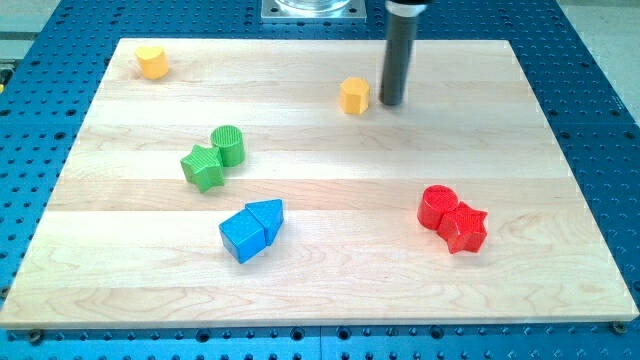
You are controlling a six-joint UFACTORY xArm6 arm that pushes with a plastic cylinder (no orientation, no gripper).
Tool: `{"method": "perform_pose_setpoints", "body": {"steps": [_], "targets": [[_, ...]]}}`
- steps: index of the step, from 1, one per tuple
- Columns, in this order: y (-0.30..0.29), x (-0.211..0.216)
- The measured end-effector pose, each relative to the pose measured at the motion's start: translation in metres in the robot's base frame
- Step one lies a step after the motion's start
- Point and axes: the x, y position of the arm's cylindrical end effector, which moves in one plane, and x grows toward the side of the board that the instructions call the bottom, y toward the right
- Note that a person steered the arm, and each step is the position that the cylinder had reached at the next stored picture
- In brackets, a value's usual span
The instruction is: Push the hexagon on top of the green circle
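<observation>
The yellow hexagon (354, 96) sits near the board's top middle. My tip (391, 103) stands just to its right, a small gap apart. The green circle (228, 145) is lower and to the left of the hexagon, touching a green star (203, 168) at its lower left. The rod rises from the tip to the view's top edge.
A yellow heart-like block (152, 62) lies at the top left corner. A blue cube (243, 237) and a blue pointed block (267, 216) touch at lower middle. A red circle (437, 207) and red star (463, 229) touch at lower right. The wooden board (560, 250) lies on a blue perforated table.
</observation>
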Motion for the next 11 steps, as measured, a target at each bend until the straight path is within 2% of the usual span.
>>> {"method": "perform_pose_setpoints", "body": {"steps": [1,2,3,4,6,7,8,9,10,11], "targets": [[0.011,0.010],[-0.068,0.010],[-0.179,0.010],[-0.205,0.010],[-0.198,0.019],[-0.145,0.025],[-0.130,0.005],[-0.215,-0.001],[-0.194,0.003],[-0.128,-0.001]]}}
